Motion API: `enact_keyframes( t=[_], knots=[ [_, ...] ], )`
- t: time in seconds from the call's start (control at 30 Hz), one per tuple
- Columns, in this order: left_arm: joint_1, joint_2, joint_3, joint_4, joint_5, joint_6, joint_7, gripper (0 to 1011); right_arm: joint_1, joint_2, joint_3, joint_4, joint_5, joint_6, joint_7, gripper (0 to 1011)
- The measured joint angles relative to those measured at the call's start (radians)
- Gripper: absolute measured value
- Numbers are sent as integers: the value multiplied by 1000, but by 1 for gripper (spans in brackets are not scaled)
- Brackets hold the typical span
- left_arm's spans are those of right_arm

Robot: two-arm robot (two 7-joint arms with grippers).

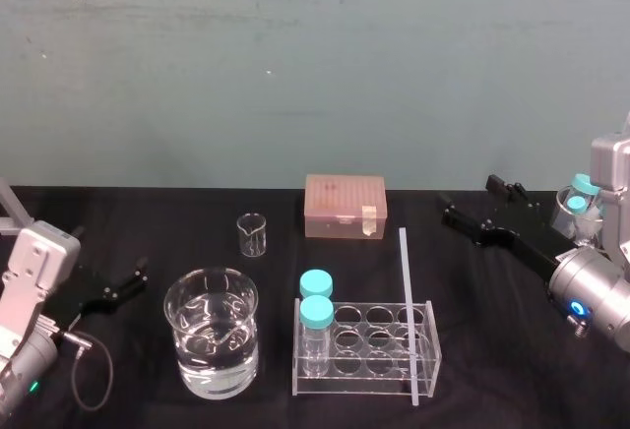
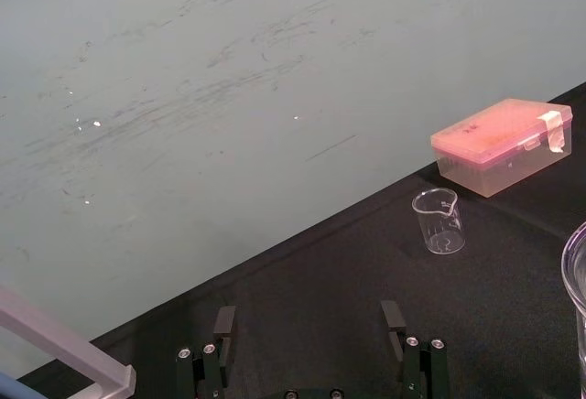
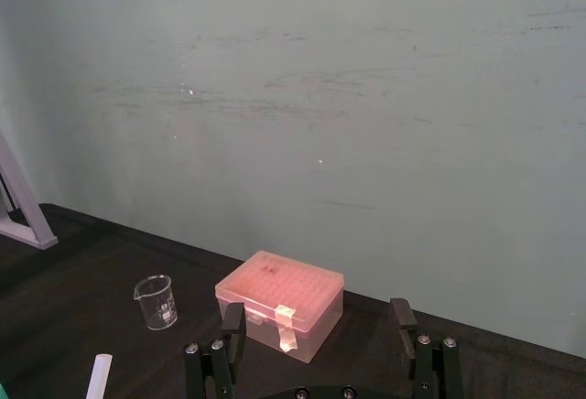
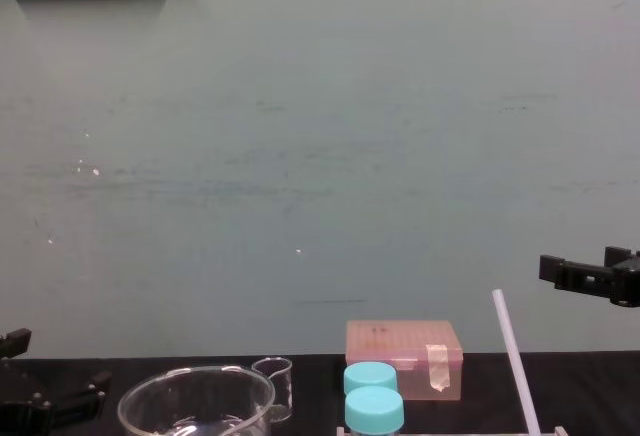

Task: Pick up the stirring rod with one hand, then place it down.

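On the black table, at the right end of the clear tube rack (image 1: 366,382), the stirring rod (image 1: 409,321) stands nearly upright. I cannot tell whether its foot sits in one of the right-hand holes or rests against the rack's end wall. From the chest camera the rod (image 4: 515,361) leans slightly, its top toward my left, and rises far above the two blue-capped jars (image 1: 316,296) at the rack's left end. Nothing is touching the rod.

My right gripper (image 1: 471,199) is well to the right of the rod and a little behind the rack, pointing in toward the middle of the table. Its jaws are spread wide with nothing between them. The right wrist camera shows the two fingers (image 3: 233,321) far apart, with the taped pink lidded box (image 3: 280,304) just beyond them and the rod's tip (image 3: 98,376) off to one side. In the chest view this gripper (image 4: 580,274) sits higher than the rod's top end.

My left gripper (image 1: 133,279) is at the left edge of the table, beside the large water-filled beaker (image 1: 211,331) but apart from it, its jaws also wide and empty. The small glass beaker (image 1: 252,234) stands behind the large one, to the left of the pink box.
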Motion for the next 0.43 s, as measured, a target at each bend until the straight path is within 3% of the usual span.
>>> enact_keyframes(
  t=[0.43],
  knots=[
    [0,0,0,0,0,0,0,1005,0,0,0,0,-1,-2,-1,1003]
  ],
)
